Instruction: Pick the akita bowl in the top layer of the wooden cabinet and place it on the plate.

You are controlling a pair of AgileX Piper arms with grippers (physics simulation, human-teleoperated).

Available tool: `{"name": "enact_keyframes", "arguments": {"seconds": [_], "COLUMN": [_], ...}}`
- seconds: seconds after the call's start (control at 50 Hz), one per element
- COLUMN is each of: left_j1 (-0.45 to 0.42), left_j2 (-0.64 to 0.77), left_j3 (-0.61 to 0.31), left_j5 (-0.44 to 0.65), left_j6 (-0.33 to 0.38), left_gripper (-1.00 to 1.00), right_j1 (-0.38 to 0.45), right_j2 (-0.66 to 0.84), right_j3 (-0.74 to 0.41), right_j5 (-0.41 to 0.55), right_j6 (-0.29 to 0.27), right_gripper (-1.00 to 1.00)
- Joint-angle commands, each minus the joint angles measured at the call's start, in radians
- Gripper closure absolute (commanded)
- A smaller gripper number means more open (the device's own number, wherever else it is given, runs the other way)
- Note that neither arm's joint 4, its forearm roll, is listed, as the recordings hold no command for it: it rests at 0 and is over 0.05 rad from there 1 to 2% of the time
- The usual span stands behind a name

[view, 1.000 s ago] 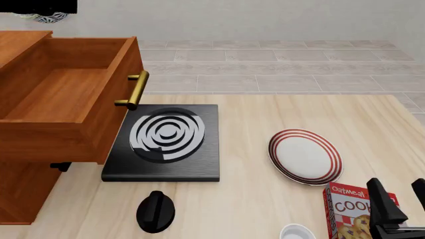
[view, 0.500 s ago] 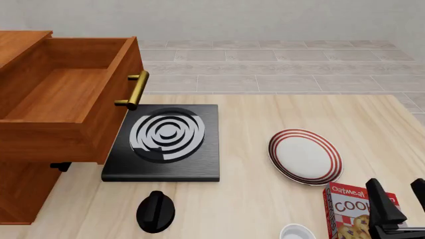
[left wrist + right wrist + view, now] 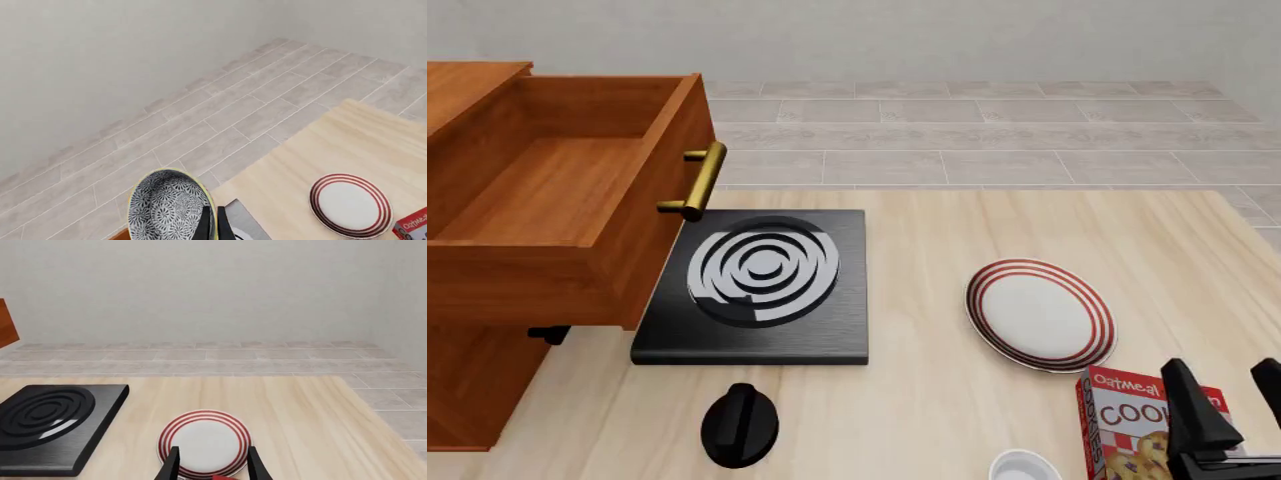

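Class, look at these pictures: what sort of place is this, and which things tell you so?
Probably a simulated kitchen: a black stove with a ringed burner, a red-ringed plate and an oatmeal cookie box sit on a wooden table.

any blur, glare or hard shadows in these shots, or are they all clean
Front view: sharp and evenly lit, only a soft shadow under the open top layer. Left wrist view: crisp, the akita bowl cut off by the frame edge. Right wrist view: flat light, no glare on the plate.
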Motion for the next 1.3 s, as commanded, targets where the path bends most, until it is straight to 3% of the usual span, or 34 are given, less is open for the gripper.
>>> {"name": "enact_keyframes", "arguments": {"seconds": [0.02,0.98,1.3], "left_j1": [-0.074,-0.267,-0.309], "left_j2": [0.012,0.105,0.127], "left_j3": [-0.038,-0.033,0.000], "left_j5": [-0.003,-0.085,-0.135], "left_j6": [-0.001,-0.060,-0.044], "left_gripper": [1.00,1.00,1.00], "right_j1": [-0.002,0.012,0.015], "right_j2": [-0.003,0.015,0.017], "right_j3": [0.000,0.000,0.000], "right_j5": [0.002,-0.017,-0.020], "right_j6": [-0.001,-0.021,-0.028], "right_gripper": [-1.00,-1.00,-1.00]}}
